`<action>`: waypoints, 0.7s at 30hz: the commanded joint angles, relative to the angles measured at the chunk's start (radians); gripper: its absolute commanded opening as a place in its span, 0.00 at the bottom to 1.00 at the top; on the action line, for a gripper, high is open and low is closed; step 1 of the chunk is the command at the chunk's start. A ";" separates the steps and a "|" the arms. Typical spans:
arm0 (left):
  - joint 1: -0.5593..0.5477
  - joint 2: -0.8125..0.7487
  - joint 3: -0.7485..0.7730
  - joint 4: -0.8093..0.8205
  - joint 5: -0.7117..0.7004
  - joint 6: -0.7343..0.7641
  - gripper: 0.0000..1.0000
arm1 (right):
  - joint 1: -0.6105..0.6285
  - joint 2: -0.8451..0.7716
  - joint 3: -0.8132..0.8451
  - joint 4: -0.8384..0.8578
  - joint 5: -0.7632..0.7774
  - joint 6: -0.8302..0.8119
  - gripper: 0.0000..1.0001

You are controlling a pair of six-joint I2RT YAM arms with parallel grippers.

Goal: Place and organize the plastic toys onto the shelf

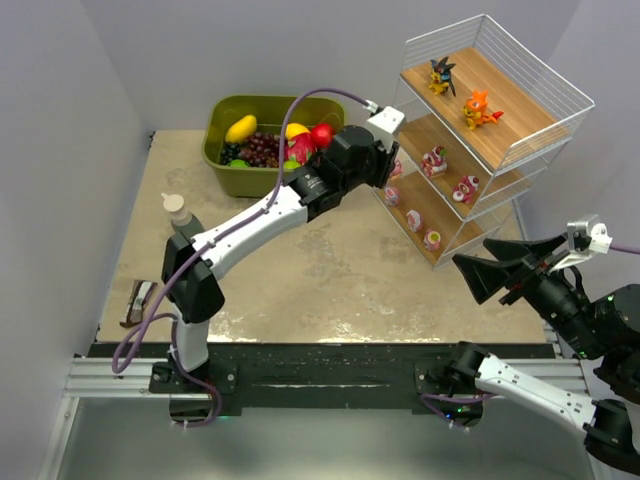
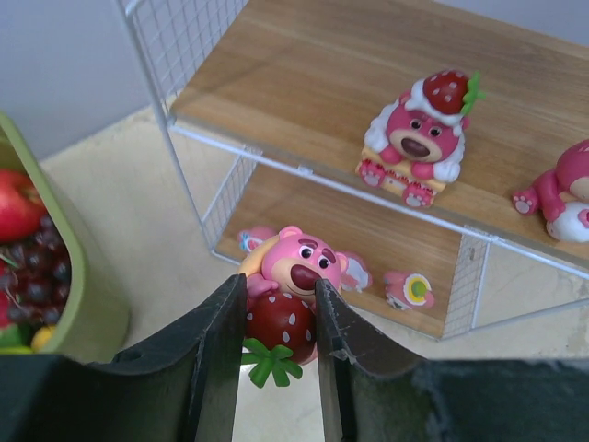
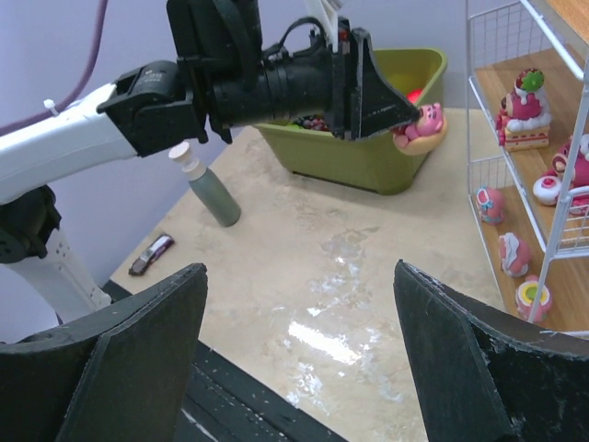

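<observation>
Tabletop [image 1: 330, 280] underlies the outstretched left arm [image 1: 250, 225], left tool [image 2: 278, 287] pinching a pink bear [image 2: 299, 262], seemingly off the shelf [image 1: 500, 85]; right tool [image 3: 299, 269] wide.

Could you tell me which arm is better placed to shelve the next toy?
Left: the left gripper holds a pink bear toy beside the shelf; the right gripper is open, empty, nearer the table's front edge.

Beige table [image 1: 330, 270], wire shelf [image 1: 505, 95], green bin [image 1: 216, 170], bottle [image 1: 181, 216]

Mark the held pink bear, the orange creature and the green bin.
pink bear [image 2: 299, 265]: left wrist view, on its face.
orange creature [image 1: 477, 108]: top external view, on its body.
green bin [image 1: 235, 182]: top external view, on its near wall.
</observation>
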 commanded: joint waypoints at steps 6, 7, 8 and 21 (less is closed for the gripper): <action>0.050 0.059 0.161 0.084 0.068 0.172 0.00 | 0.003 0.004 0.028 -0.019 0.033 0.004 0.86; 0.053 0.065 0.172 0.101 0.074 0.172 0.00 | 0.002 0.004 0.028 -0.018 0.036 0.005 0.86; 0.057 0.068 0.177 0.110 0.078 0.172 0.00 | 0.002 0.004 0.028 -0.019 0.038 0.008 0.86; 0.098 0.183 0.298 0.231 0.111 0.048 0.00 | 0.002 -0.007 -0.001 -0.021 0.044 0.033 0.86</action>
